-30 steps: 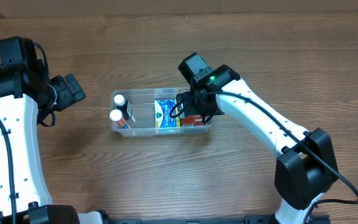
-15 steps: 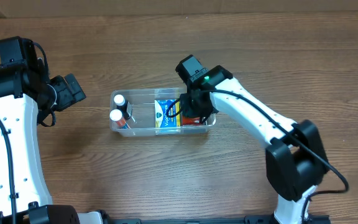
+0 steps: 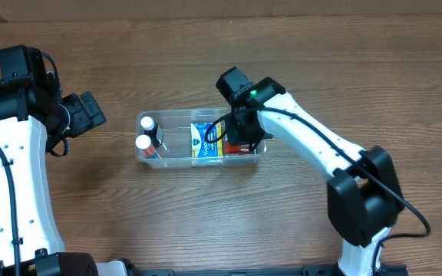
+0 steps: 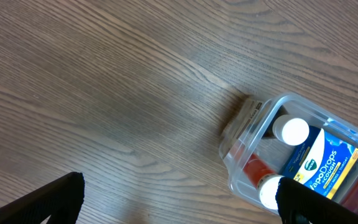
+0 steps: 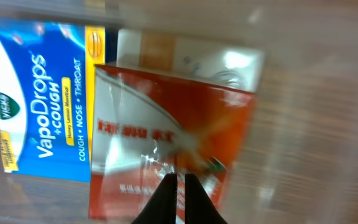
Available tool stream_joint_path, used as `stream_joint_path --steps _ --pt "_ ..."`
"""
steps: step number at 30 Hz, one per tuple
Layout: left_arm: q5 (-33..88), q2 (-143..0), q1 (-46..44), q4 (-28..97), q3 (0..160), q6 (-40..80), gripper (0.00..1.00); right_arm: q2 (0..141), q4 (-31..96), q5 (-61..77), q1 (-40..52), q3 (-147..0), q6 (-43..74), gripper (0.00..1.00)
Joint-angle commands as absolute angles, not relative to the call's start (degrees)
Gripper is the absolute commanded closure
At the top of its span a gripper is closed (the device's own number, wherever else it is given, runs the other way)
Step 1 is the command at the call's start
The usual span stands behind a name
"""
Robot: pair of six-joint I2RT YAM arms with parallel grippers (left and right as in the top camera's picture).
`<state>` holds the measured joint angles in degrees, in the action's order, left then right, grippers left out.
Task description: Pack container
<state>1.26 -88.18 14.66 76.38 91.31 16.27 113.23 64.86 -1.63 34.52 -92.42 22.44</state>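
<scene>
Two tools are on record, one per arm. The right tool (image 5: 178, 182) stands over the 3 o'clock end of the container (image 3: 176, 116), inside its rim as seen from overhead. Its fingers (image 5: 165, 198) are drawn together with only a thin slit between them. Nothing can be made out between them. Their tips sit against, or just above, an orange-red box (image 5: 166, 130); which of the two cannot be told.

The left tool (image 4: 179, 202) is spread wide with nothing in it. It lies well apart from the container, off towards 9 to 10 o'clock over bare counter (image 3: 129, 215).

The container rests near the middle of the counter, its long axis running 9 to 3 o'clock. It is clear plastic with rounded corners.

Contents counted:
- Two white-capped bottles (image 3: 147, 123), side by side at the 9 o'clock end; the wrist view shows a red body on one.
- One blue VapoDrops pack (image 3: 204, 142), about the middle, touching the orange-red box on its 3 o'clock side.
- One orange-red box, at the 3 o'clock end, beneath the right tool.

One container in all.
</scene>
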Motion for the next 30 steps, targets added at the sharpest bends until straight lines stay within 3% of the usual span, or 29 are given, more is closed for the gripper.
stream_joint_path --steps 1,3,4,5,7,9,14,21,27,30 --pt "1.21 -87.72 14.59 76.47 91.11 14.26 0.00 101.69 64.36 -9.02 33.32 -97.65 22.37 0.91" --pt "3.99 -87.72 14.37 76.31 91.11 10.98 0.00 96.66 63.20 -9.41 30.28 -97.69 22.37 0.77" --pt "4.78 -87.70 13.26 75.70 91.11 10.17 0.00 94.50 63.13 -9.39 26.85 -97.69 22.35 0.47" --pt "5.02 -87.70 11.81 74.76 91.11 9.37 0.00 93.86 63.37 -9.39 24.21 -97.69 22.35 0.28" --pt "7.22 -87.72 7.86 72.10 91.11 5.48 0.00 94.00 63.70 -9.39 18.44 -97.56 22.31 0.11" --pt "4.71 -87.72 3.51 69.47 91.11 4.12 0.00 94.19 63.18 -8.29 13.17 -97.51 20.58 0.00" --pt "3.90 -87.72 1.58 68.71 91.11 3.95 0.00 94.26 64.47 -4.82 4.60 -97.47 17.56 0.00" --pt "4.51 -81.45 1.21 71.48 89.25 0.84 0.00 87.85 65.95 -4.86 4.21 -92.47 18.00 0.00" --pt "4.49 -53.41 1.04 61.80 66.39 1.50 0.00 62.17 51.07 -4.84 4.86 -62.06 18.28 0.00" --pt "3.95 -41.36 1.08 60.80 57.91 4.51 0.00 51.27 50.24 -4.86 4.86 -51.03 21.39 0.00"
